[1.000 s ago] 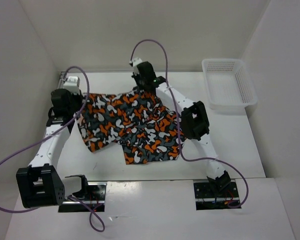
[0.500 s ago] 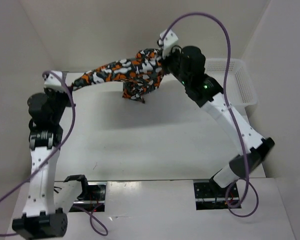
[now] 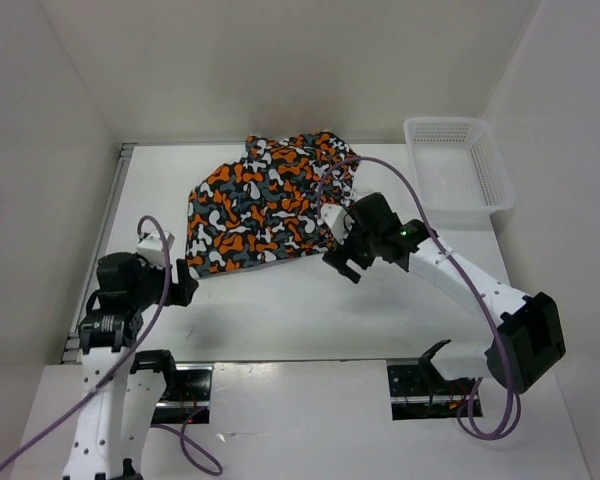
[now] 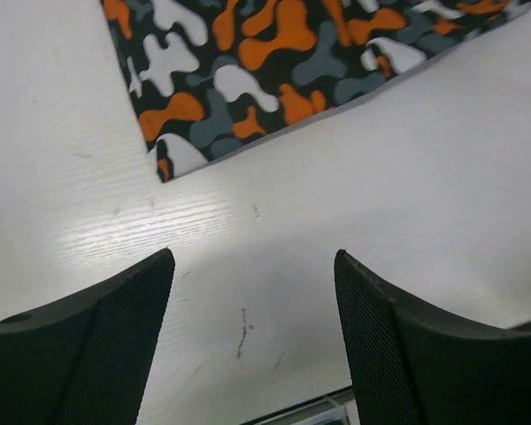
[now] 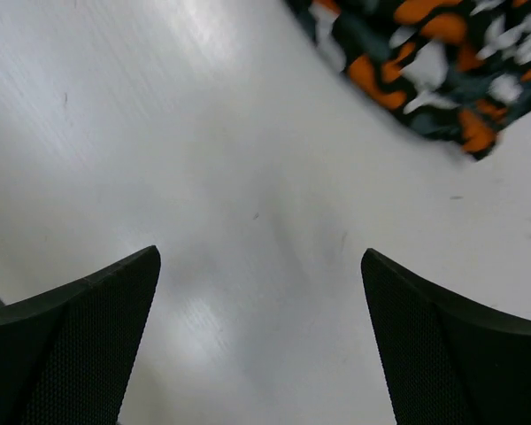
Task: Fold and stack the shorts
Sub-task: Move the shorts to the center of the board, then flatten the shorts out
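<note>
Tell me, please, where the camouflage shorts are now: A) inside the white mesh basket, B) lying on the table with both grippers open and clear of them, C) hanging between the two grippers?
B: the shorts lie spread on the table, and the left gripper and right gripper each show open fingers over bare tabletop beside the fabric.

Shorts [image 3: 265, 205] lie spread on the bench [image 3: 310, 310] at far centre, basket [image 3: 458, 178] on the bench to their right and apart, left hand [image 3: 185, 283] just off the shorts' near-left corner, right hand [image 3: 342, 258] just off their near-right edge, both hands over bare bench.
</note>
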Tool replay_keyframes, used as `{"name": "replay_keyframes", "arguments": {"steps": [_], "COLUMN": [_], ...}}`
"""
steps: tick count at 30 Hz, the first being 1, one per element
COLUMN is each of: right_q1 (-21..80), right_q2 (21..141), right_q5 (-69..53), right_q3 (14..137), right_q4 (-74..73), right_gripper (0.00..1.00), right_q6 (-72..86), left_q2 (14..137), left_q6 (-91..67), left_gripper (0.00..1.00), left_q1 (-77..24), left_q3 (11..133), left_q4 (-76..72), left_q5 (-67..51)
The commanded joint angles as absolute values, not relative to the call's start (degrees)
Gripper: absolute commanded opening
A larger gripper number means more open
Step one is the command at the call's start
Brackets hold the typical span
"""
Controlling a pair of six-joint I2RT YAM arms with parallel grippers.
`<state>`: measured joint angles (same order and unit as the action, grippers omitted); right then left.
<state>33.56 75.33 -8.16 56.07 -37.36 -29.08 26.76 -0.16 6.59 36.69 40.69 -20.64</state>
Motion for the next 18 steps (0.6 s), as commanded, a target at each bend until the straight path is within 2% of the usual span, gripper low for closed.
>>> {"name": "replay_keyframes", "arguments": {"steps": [1, 3, 6, 7, 12, 18], "right_q1": [31.55, 30.42, 28.58, 27.78, 21.54, 16.09], "right_q2": [74.52, 77.06, 82.15, 83.74, 94.2, 105.28], "right_q5": [-8.96, -6.51, -5.1, -5.1, -5.63, -2.11], "right_q3": [61.0, 61.7, 63.01, 64.41, 69.51, 75.23], "right_q4": [-31.13, -25.7, -20.68, -19.87, -14.87, -12.04], "right_gripper": [0.95, 0.9, 0.79, 0.73, 0.72, 0.81], "right_q6": [-28.65, -27.86, -27.86, -27.17, -19.45, -11.09], "left_q2": [34.08, 40.76, 51.65, 56.64, 60.46, 64.24], "left_q6": [0.0, 0.0, 0.0, 0.0, 0.0, 0.0], "left_gripper": [0.8, 0.8, 0.77, 0.77, 0.78, 0.81], "left_q1": [6.59, 6.59, 6.59, 6.59, 4.58, 3.78], "left_q3": [34.19, 33.58, 36.11, 38.39, 35.0, 30.67], "left_q4": [33.42, 26.85, 25.49, 26.36, 20.5, 13.01], "left_q5": [-10.94, -8.27, -8.52, -9.31, -7.92, -5.89]}}
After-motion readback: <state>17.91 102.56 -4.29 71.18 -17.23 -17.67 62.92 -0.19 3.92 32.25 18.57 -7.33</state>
